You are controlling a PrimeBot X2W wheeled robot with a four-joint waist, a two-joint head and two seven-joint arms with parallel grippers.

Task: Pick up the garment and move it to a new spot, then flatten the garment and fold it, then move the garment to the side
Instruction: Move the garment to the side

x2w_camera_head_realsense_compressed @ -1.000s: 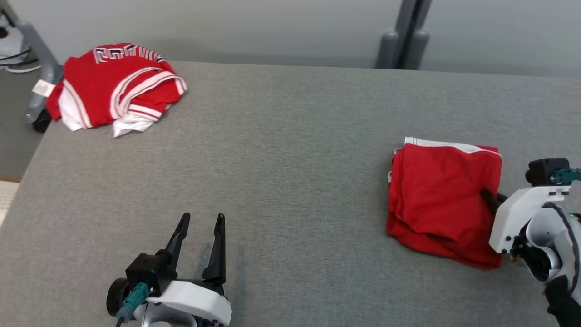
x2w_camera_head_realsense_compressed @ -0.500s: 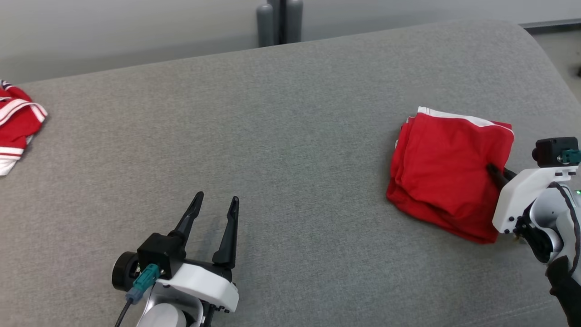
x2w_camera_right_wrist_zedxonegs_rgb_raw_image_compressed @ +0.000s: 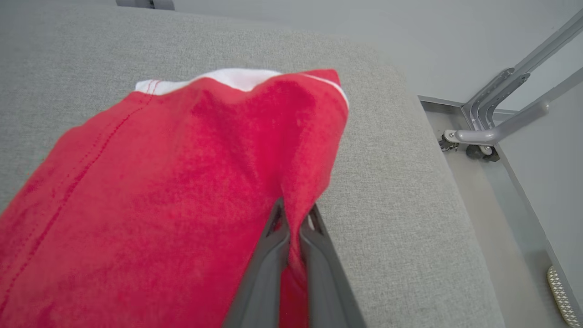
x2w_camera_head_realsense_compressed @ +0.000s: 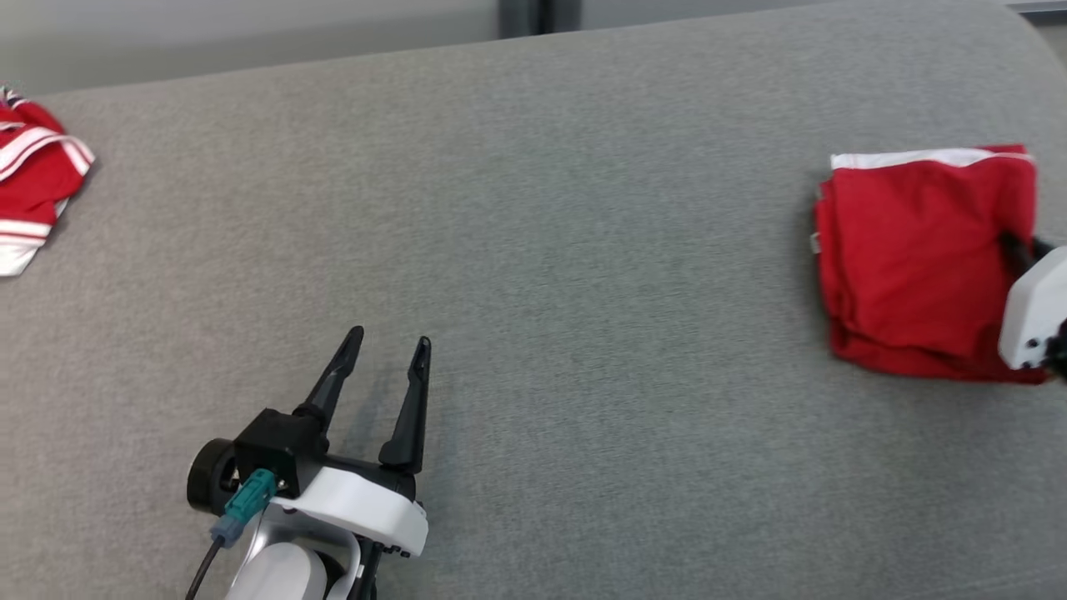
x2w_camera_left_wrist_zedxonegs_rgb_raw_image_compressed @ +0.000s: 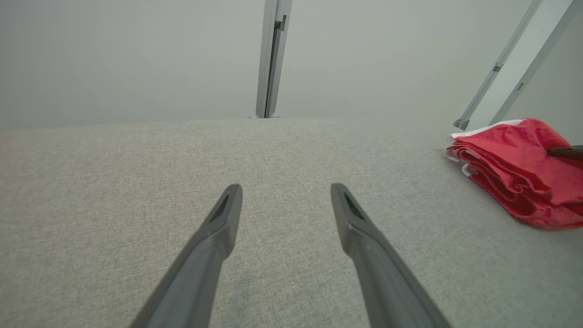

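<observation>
Middle: open grey counter (x2w_camera_head_realsense_compressed: 583, 250), wide passage across.
Right edge: folded red garment (x2w_camera_head_realsense_compressed: 909, 258) blocks low passes.
Far left: striped red garment (x2w_camera_head_realsense_compressed: 33, 192) heaped at the edge.

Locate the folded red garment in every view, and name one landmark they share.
Head view: folded red garment at the far right, mid-height.
Left wrist view: garment at the right edge, just below mid-height.
Right wrist view: garment across left and centre, its edge pinched in the right gripper.
Shared landmark: the white trim along the garment's far edge.
</observation>
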